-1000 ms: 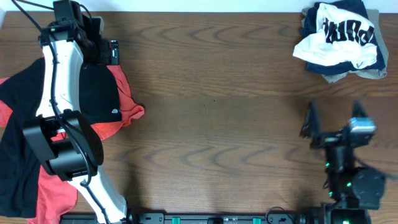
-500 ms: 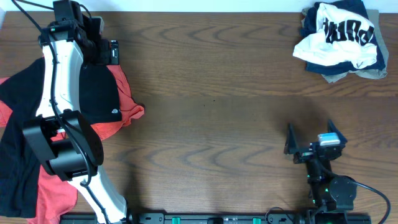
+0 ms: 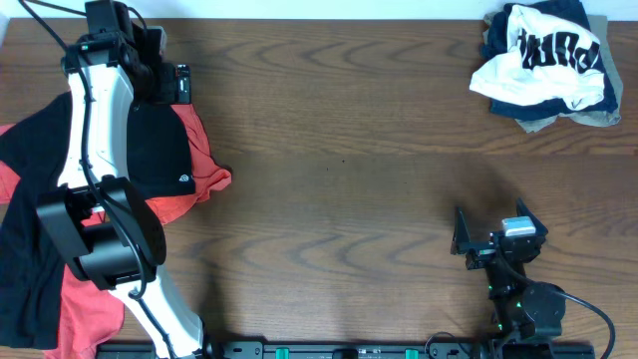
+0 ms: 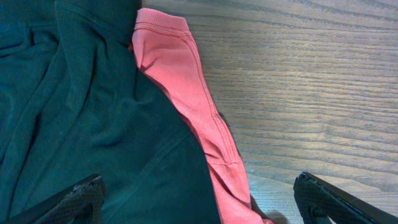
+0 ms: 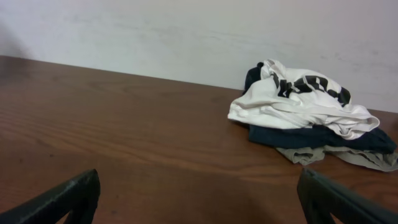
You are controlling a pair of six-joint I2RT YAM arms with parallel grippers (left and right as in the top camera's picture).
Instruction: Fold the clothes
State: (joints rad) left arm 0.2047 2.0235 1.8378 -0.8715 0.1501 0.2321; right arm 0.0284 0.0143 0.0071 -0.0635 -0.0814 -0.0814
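Note:
A black garment (image 3: 150, 150) lies over a red garment (image 3: 204, 179) at the table's left edge; both show in the left wrist view, black (image 4: 81, 124) and red (image 4: 186, 93). My left gripper (image 3: 164, 85) is open and empty at the far left, just above these clothes, with its fingertips wide apart (image 4: 199, 202). A crumpled pile of white, navy and beige clothes (image 3: 543, 65) sits at the far right corner, also in the right wrist view (image 5: 305, 112). My right gripper (image 3: 493, 234) is open and empty near the front right edge, with its fingertips wide apart (image 5: 199, 196).
The dark wooden table (image 3: 339, 160) spans the view. The red and black clothes hang past the left edge (image 3: 30, 279). A pale wall (image 5: 186, 37) stands behind the table's far side.
My right arm has pulled back toward the front edge and shifted left. The left arm and the clothes have not moved.

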